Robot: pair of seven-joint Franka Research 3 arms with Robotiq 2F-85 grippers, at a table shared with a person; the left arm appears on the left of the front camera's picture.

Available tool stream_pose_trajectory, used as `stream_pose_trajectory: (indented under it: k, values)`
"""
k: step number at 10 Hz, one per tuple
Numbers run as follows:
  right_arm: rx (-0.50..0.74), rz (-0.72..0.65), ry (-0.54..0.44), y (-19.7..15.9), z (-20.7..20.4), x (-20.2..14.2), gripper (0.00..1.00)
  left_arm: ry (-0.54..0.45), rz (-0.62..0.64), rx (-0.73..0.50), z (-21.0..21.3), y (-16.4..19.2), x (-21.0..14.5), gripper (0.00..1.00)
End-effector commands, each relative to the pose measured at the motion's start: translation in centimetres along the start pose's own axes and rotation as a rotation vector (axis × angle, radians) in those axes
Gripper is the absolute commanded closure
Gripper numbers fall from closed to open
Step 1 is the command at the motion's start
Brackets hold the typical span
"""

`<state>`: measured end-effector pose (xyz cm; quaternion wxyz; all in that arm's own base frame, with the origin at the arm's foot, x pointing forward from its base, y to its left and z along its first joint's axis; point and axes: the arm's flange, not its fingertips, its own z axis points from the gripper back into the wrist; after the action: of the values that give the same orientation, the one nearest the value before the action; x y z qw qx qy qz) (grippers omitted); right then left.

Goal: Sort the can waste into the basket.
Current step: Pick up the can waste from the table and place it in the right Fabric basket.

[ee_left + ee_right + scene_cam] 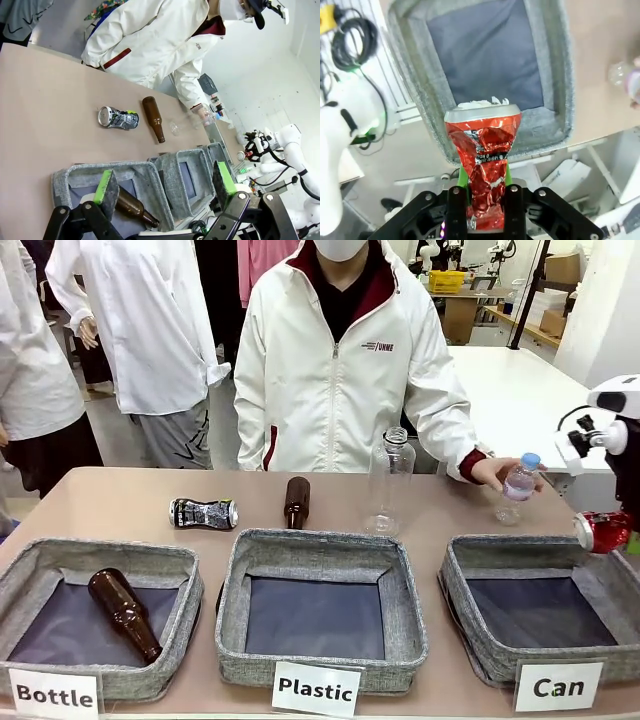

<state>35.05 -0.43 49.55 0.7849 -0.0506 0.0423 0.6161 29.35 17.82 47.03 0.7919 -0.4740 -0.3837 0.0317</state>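
The right gripper (482, 197) is clamping the probably light, easily dented crushed red can (482, 145) at its pinched waist above the right rim of the Can basket (470, 575), while the left gripper (165, 182) is hanging spread.

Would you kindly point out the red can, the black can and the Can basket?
red can (482, 145), right wrist view, crumpled middle.
black can (203, 513), front view, printed side.
Can basket (463, 600), front view, left wall.
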Motion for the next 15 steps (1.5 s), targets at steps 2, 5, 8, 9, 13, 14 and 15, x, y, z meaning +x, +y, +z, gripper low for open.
stream_pose_trajectory:
  k: [2, 5, 8, 9, 13, 14, 15]
  values:
    - [0.029, 0.026, -0.079, -0.6, -0.4, -0.1, 1.00, 0.015, 0.009, -0.002, 0.2, -0.2, -0.3, 0.01]
    - [0.044, 0.050, -0.076, -0.7, -0.5, -0.1, 0.09, 0.015, 0.009, -0.002, 0.2, -0.2, -0.3, 0.01]
    - [0.047, 0.043, -0.075, -0.7, -0.6, -0.1, 0.00, 0.015, 0.009, -0.002, 0.2, -0.2, -0.3, 0.01]
    - [0.053, 0.040, -0.080, -0.8, -0.6, -0.1, 0.00, 0.015, 0.009, -0.002, 0.2, -0.2, -0.3, 0.01]
    - [0.259, -0.262, -0.346, -1.0, 0.6, -0.8, 0.00, 0.015, 0.009, -0.002, 0.2, -0.2, -0.3, 0.01]
    - [0.448, -0.427, -0.545, -1.3, 1.3, -2.0, 0.00, 0.015, 0.009, -0.002, 0.2, -0.2, -0.3, 0.01]
    - [0.672, -0.648, -0.823, -1.8, 1.7, -3.7, 0.00, 0.015, 0.009, -0.002, 0.2, -0.2, -0.3, 0.01]
